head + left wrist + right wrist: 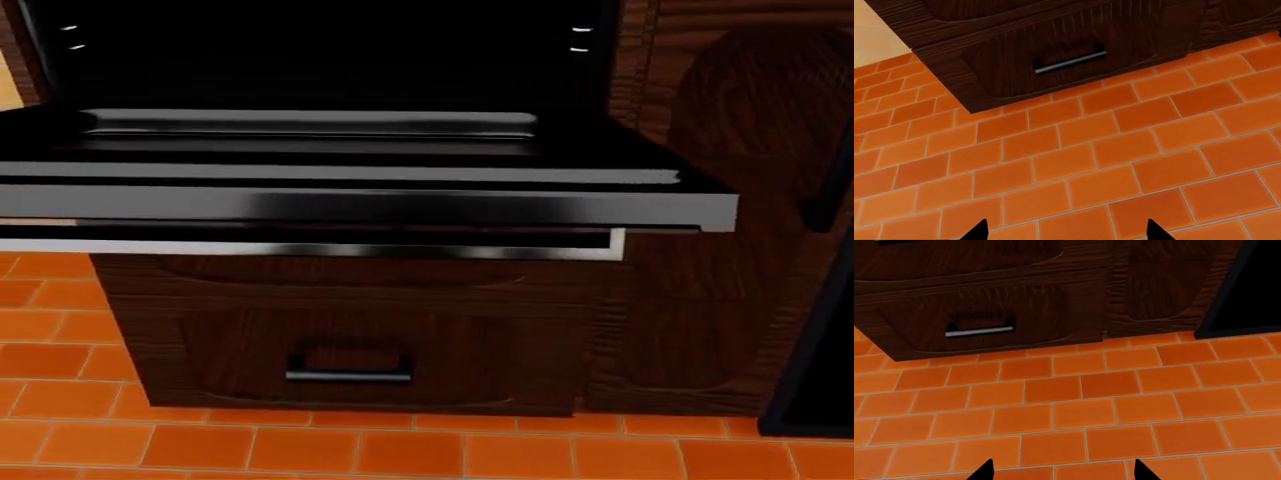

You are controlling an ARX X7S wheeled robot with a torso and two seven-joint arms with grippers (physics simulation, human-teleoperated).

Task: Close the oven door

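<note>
The oven door (pixel 360 205) hangs open, folded down flat, and fills the upper half of the head view. Its brushed-steel edge faces me, with the long silver bar handle (pixel 334 248) just below it. Behind the door the dark oven cavity (pixel 320 60) gapes. Neither arm shows in the head view. My left gripper (pixel 1064 231) is open, with only its two black fingertips in sight above orange floor tiles. My right gripper (pixel 1062 471) is open too, also low over the floor. Neither holds anything, and the door is out of both wrist views.
Under the door is a brown wooden drawer front (pixel 347 350) with a short steel handle (pixel 348 376); both wrists see this drawer front (pixel 1067 55) (pixel 981 315). A black appliance (pixel 814 330) stands at the right. Orange tiled floor (pixel 1074 405) lies in front.
</note>
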